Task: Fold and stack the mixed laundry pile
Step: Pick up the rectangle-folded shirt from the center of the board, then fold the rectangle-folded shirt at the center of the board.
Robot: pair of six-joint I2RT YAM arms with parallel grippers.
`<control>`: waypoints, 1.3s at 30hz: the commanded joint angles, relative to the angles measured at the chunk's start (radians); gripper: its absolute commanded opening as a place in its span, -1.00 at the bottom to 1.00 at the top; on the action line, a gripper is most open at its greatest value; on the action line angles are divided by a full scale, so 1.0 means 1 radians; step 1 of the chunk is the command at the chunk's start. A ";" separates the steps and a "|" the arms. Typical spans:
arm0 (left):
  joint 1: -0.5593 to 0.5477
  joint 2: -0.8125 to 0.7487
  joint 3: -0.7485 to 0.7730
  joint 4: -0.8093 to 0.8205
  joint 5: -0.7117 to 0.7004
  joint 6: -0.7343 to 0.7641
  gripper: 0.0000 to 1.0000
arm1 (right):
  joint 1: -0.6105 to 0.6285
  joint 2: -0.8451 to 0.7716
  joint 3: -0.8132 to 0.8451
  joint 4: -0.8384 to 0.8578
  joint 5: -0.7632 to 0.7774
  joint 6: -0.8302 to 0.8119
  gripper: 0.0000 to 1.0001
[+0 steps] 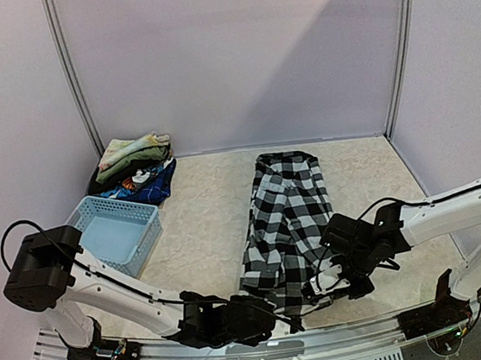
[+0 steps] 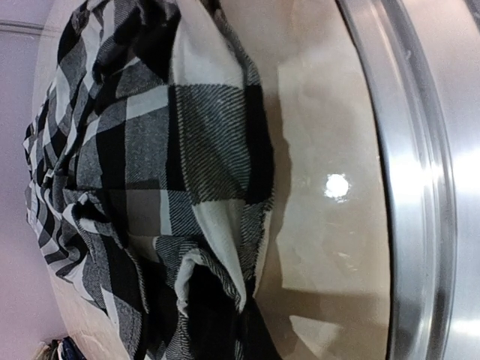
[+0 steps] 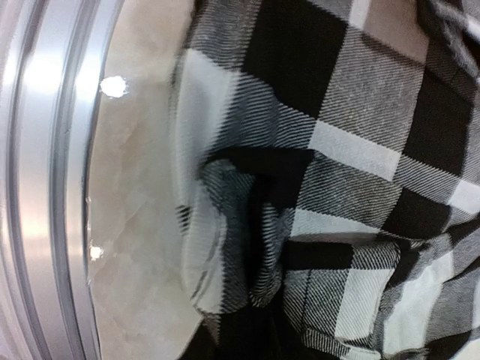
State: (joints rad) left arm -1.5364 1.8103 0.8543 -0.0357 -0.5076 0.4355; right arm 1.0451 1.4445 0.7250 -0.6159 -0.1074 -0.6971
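The black-and-white checked shirt [image 1: 286,209] lies as a long, narrow, folded strip down the middle of the table. My left gripper [image 1: 275,309] and my right gripper [image 1: 321,288] are both at its near end. In the left wrist view the shirt [image 2: 187,150] bunches into folds that run down into my jaws; the right wrist view shows the shirt [image 3: 337,150] gathered the same way. The cloth hides my fingertips in both. The other garments sit stacked at the back left: pale floral cloth [image 1: 129,147], olive-green piece [image 1: 141,159], dark blue printed piece [image 1: 147,187].
A light blue perforated basket [image 1: 116,233] stands at the left, near my left arm. A metal rail [image 1: 243,353] runs along the table's near edge, close to both grippers; it shows in the left wrist view [image 2: 420,187] and the right wrist view [image 3: 45,187]. Walls close the back and sides.
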 commanded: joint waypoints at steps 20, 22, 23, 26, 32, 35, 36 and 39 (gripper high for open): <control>0.168 -0.045 0.189 0.127 -0.266 0.127 -1.00 | -0.225 -0.317 0.081 -0.084 0.047 -0.010 -0.99; 0.194 -0.039 0.214 0.128 -0.269 0.137 -1.00 | -0.256 -0.309 0.105 -0.051 0.064 -0.004 -0.99; 0.208 -0.030 0.229 0.131 -0.270 0.143 -1.00 | -0.270 -0.306 0.118 -0.038 0.070 0.000 -0.99; 0.250 -0.005 0.265 0.181 -0.283 0.186 -1.00 | -0.318 -0.273 0.165 -0.001 0.087 -0.002 -0.99; 0.343 0.049 0.384 0.229 -0.251 0.222 -1.00 | -0.438 -0.151 0.268 0.071 0.034 0.003 -0.99; 0.383 0.101 0.445 0.236 -0.235 0.227 -1.00 | -0.510 -0.081 0.322 0.120 -0.003 0.014 -0.99; 0.395 0.118 0.465 0.237 -0.226 0.228 -1.00 | -0.529 -0.056 0.336 0.136 -0.011 0.014 -0.99; 0.426 0.172 0.521 0.251 -0.218 0.236 -1.00 | -0.575 0.012 0.384 0.173 -0.030 0.014 -0.99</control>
State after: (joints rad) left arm -1.1538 1.9121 1.3151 0.1806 -0.7528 0.6533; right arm 0.5240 1.3846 1.0462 -0.5251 -0.0898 -0.6968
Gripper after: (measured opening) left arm 0.009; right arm 0.034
